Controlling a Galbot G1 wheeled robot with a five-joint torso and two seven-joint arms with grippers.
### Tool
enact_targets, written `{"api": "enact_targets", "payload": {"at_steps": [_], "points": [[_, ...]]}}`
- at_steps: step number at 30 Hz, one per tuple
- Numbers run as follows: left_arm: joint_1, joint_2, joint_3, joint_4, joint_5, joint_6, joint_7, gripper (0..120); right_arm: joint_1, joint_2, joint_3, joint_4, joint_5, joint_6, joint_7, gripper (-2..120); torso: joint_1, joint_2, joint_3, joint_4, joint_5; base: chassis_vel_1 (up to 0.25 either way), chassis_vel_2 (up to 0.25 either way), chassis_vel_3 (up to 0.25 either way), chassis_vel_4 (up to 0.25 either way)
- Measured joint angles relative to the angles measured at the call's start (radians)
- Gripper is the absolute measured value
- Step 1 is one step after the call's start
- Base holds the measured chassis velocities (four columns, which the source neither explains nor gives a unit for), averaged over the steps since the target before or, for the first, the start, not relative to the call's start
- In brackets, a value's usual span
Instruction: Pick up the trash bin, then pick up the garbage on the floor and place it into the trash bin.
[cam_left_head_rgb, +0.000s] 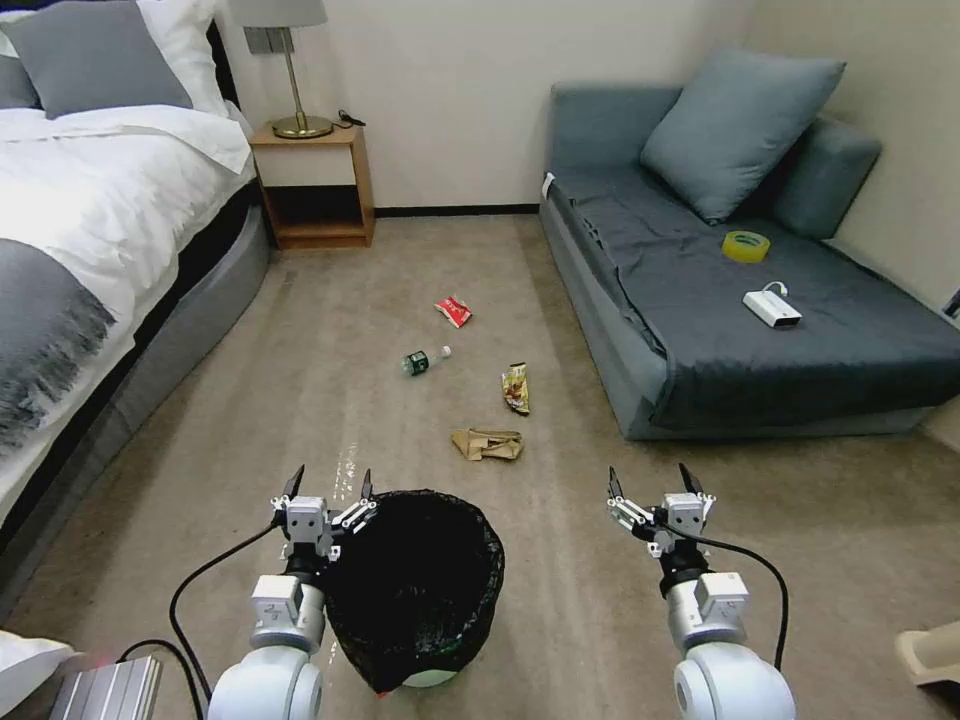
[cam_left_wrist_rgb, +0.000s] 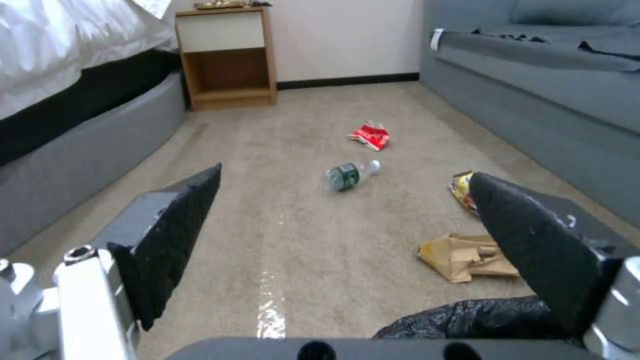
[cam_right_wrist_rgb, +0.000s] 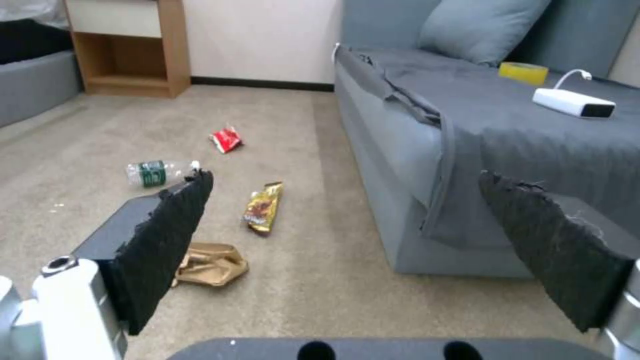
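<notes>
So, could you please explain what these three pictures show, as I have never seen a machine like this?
This is a wheeled robot with two arms, each ending in a gripper. The wide picture comes from a camera on its head, looking down at a bedroom floor; the other two come from cameras on its wrists, looking out between the fingers. The left gripper and right gripper are both open and hold nothing. A trash bin lined with a black bag stands on the carpet beside the left gripper. Ahead lie a paper bag, a yellow wrapper, a bottle and a red wrapper. A tape roll and white box lie on the sofa.
</notes>
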Motion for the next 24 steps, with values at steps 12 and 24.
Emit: {"api": "enact_targets", "payload": {"at_steps": [12,24], "points": [[0.0,0.0,0.0,0.0,0.0,0.0,0.0,100,0.0,0.0,0.0,0.0,0.0,0.0,0.0,100,0.0,0.0,0.0,0.0,0.0,0.0,0.0,0.0,0.0],[0.0,0.0,0.0,0.0,0.0,0.0,0.0,100,0.0,0.0,0.0,0.0,0.0,0.0,0.0,100,0.0,0.0,0.0,0.0,0.0,0.0,0.0,0.0,0.0]]}}
